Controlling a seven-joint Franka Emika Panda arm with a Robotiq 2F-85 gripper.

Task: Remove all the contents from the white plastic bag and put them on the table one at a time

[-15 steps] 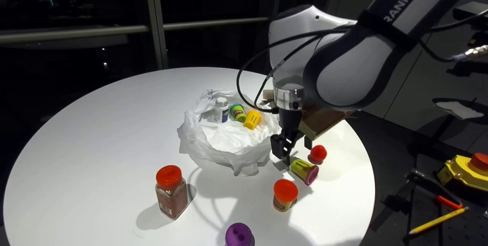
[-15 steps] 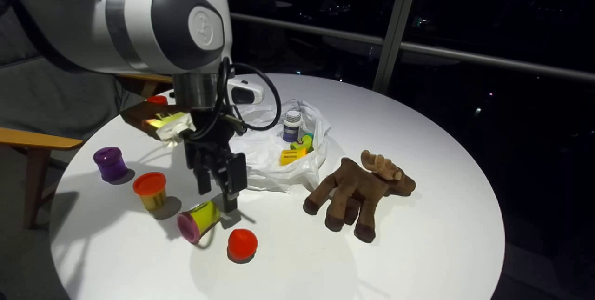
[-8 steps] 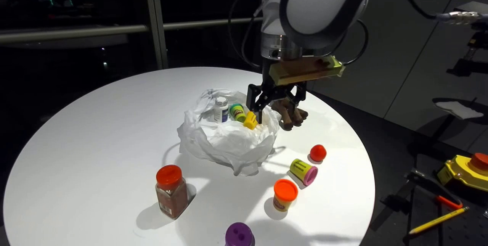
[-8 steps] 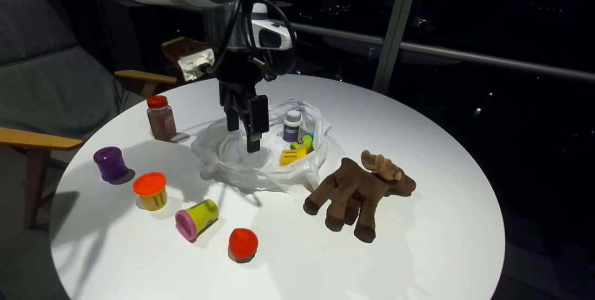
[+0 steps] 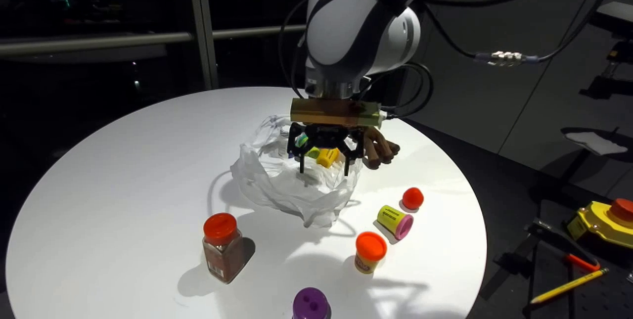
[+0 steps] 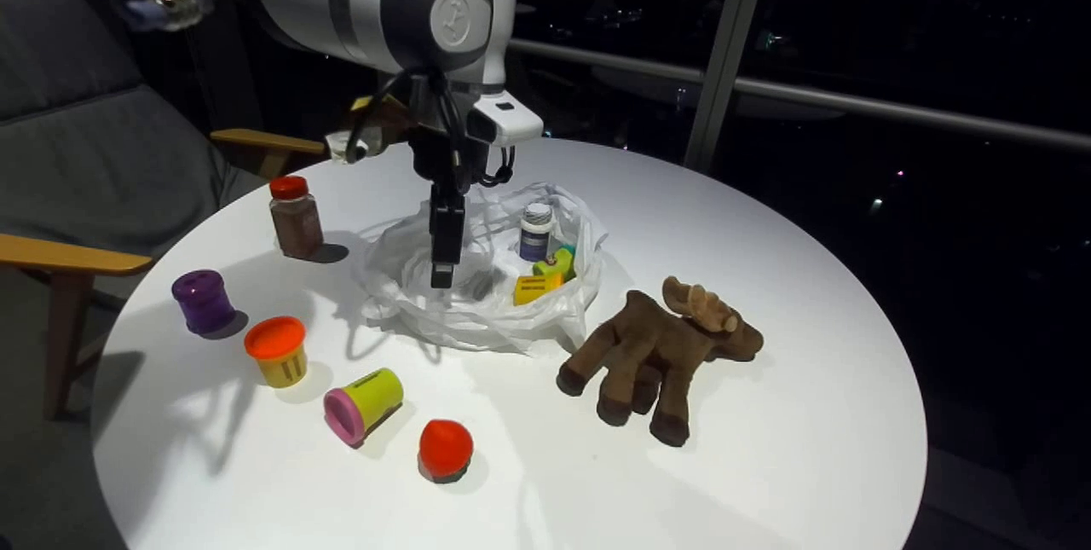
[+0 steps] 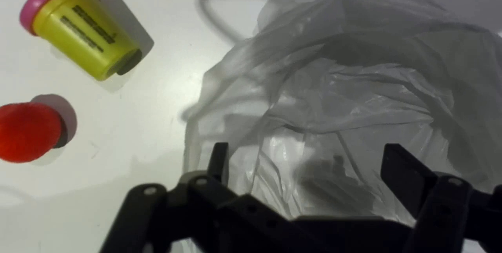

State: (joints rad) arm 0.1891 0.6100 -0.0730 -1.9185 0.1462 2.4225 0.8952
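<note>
Black gripper point(image 5: 324, 173): swung over from pink-lidded tub point(image 6: 366, 404); fingers point(image 7: 219, 161) parted, empty.
White plastic bag point(image 5: 296, 201): beneath; next pick likely yellow tub point(image 6: 538, 286), green tub point(image 6: 552, 263) or bottle point(image 6: 535, 236).

A white-and-black robot arm point(image 5: 336, 37) arches over the white plastic bag point(image 5: 282, 200), its wrist point(image 5: 330, 89) upright above it. The black gripper point(image 5: 324, 171) points downward over the bag, its jaws set wide and its two fingers point(image 7: 406, 178) roughly parallel, both showing against the bag in the wrist view.

Wrinkled, glossy plastic bag point(image 5: 296, 198), smooth table point(image 5: 148, 175), cloth moose point(image 6: 655, 335), wooden armrest point(image 6: 68, 255)
</note>
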